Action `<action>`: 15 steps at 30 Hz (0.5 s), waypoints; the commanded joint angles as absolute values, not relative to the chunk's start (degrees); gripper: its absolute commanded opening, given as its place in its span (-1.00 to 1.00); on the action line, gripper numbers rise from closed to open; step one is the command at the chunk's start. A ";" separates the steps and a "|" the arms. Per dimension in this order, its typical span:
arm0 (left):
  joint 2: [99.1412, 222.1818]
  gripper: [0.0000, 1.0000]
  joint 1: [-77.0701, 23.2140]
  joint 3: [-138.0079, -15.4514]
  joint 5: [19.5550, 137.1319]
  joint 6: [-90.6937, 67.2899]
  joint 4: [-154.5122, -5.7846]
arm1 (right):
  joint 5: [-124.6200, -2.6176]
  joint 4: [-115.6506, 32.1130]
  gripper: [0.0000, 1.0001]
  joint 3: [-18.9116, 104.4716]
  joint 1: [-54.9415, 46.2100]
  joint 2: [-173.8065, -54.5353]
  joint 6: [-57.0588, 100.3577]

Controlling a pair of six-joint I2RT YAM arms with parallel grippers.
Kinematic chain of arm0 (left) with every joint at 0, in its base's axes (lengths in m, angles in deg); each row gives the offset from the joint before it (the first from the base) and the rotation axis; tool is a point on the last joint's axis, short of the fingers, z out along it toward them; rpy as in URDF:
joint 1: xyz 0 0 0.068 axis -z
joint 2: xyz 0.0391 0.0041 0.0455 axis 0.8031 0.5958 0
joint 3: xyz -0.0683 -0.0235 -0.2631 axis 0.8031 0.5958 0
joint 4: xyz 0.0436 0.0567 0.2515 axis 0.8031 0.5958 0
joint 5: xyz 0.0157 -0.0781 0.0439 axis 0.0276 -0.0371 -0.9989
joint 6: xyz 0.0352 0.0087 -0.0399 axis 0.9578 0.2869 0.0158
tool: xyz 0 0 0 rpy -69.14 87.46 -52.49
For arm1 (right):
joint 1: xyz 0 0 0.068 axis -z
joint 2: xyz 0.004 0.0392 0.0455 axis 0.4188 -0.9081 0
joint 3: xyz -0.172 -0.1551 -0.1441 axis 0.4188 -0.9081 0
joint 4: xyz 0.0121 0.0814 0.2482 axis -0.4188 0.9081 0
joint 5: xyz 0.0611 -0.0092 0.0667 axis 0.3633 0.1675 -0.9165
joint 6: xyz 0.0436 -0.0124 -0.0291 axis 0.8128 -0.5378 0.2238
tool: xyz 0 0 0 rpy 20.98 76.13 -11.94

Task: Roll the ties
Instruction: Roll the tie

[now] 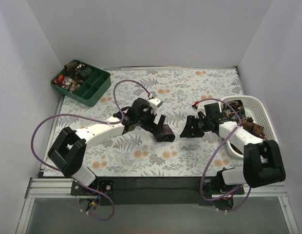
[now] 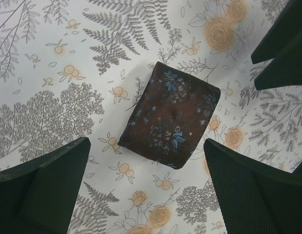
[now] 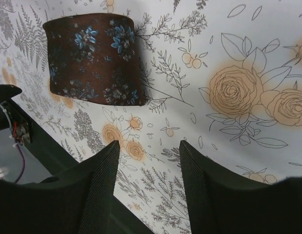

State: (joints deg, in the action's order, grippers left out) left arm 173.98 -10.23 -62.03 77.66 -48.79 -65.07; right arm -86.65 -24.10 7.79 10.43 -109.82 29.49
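Note:
A rolled brown tie [image 1: 165, 133] with small blue flowers lies on the floral tablecloth in the middle. It shows in the left wrist view [image 2: 170, 115] and in the right wrist view [image 3: 92, 58]. My left gripper [image 1: 159, 124] hovers over it, jaws wide open and empty, one finger [image 2: 39, 187] on each side. My right gripper [image 1: 188, 129] is open and empty, just right of the roll, apart from it. More ties [image 1: 248, 126] lie in the white basket. Coiled ties [image 1: 73, 78] sit in the green tray.
The white lattice basket [image 1: 260, 109] stands at the right edge beside my right arm. The dark green divided tray [image 1: 95, 90] stands at the back left. White walls close in the table on three sides.

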 commanded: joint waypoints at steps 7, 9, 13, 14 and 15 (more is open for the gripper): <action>176.66 0.96 -10.10 -64.07 89.76 -24.13 -68.63 | -90.08 -40.24 -0.21 1.08 7.36 -111.75 32.85; 177.71 0.96 -9.66 -63.97 91.88 -21.58 -68.55 | -90.08 -43.57 -0.21 -0.67 6.83 -112.10 33.11; 179.73 0.96 -7.90 -63.80 90.04 -17.80 -68.73 | -89.20 -48.94 -0.21 -3.32 5.78 -112.54 34.43; 180.09 0.96 -7.81 -63.80 89.86 -17.44 -68.82 | -89.03 -50.09 -0.21 -3.93 5.43 -112.72 34.87; 180.44 0.96 -7.73 -63.71 89.16 -17.26 -68.90 | -88.76 -51.84 -0.21 -4.46 5.25 -113.15 35.13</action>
State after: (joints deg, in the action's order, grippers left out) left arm 180.15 -8.54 -62.58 88.74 -21.95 -67.85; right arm -88.73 -43.84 -3.10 5.98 -112.44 33.56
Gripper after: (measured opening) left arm 0.981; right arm 0.397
